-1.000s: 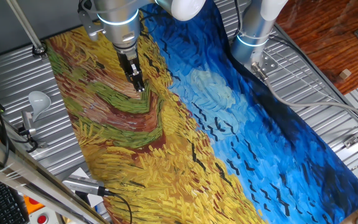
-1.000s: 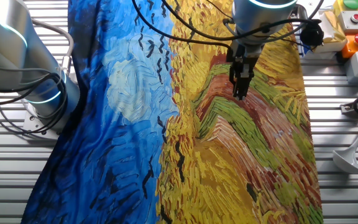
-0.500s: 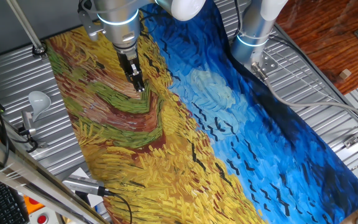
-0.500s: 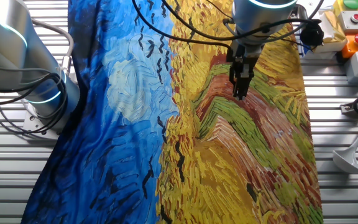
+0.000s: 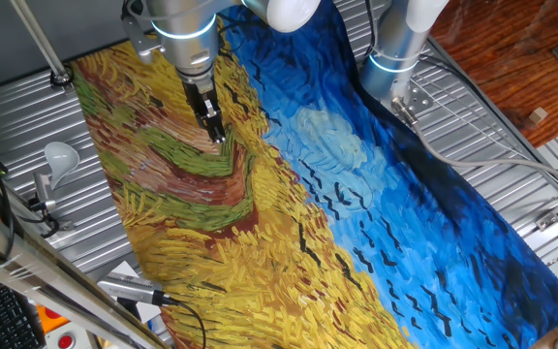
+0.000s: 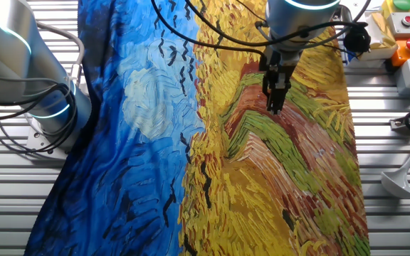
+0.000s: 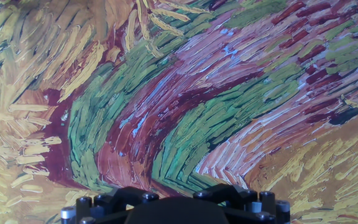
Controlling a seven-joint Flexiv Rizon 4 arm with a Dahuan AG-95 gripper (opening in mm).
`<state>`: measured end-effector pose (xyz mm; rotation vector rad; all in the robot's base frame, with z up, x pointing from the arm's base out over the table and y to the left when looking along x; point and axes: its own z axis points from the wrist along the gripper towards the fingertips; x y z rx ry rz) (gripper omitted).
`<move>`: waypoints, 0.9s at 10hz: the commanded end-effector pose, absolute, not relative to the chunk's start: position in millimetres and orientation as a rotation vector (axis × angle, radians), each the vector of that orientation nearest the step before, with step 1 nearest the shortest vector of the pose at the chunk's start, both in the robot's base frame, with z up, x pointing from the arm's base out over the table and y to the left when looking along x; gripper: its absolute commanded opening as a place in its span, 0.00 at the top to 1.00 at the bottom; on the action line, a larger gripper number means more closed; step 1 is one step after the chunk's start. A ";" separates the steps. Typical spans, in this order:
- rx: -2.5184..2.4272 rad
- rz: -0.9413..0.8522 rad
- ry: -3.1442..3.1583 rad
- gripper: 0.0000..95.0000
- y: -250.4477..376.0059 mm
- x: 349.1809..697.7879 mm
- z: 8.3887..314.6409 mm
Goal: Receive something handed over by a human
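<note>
My black gripper (image 5: pixel 217 134) hangs point down well above the painted cloth (image 5: pixel 289 194), over its green and brown swirl. It also shows in the other fixed view (image 6: pixel 275 107). Its two fingers stand wide open with nothing between them. The hand view shows only the cloth and the dark gripper with its open fingers at the bottom edge. The small pink object is not in any view. No human hand or sleeve is in any view.
A second silver arm stands at the cloth's blue side (image 5: pixel 395 48), (image 6: pixel 27 78). A white scoop-like tool (image 5: pixel 58 155) and cables lie on the slatted table (image 5: pixel 27 126). Button boxes (image 6: pixel 408 43) stand at the far right.
</note>
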<state>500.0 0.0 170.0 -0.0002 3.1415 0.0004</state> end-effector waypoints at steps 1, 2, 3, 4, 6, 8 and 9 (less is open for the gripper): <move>-1.023 0.021 2.952 1.00 0.0 500.0 170.1; -1.062 0.008 2.942 1.00 0.1 499.9 170.6; -1.100 -0.002 2.931 1.00 0.2 499.9 170.8; -1.133 -0.007 2.920 1.00 0.2 499.9 170.8; -1.222 -0.010 2.883 1.00 0.2 499.9 170.9; -1.364 -0.015 2.819 1.00 0.3 499.9 170.9; -1.443 -0.021 2.782 1.00 0.3 499.9 170.9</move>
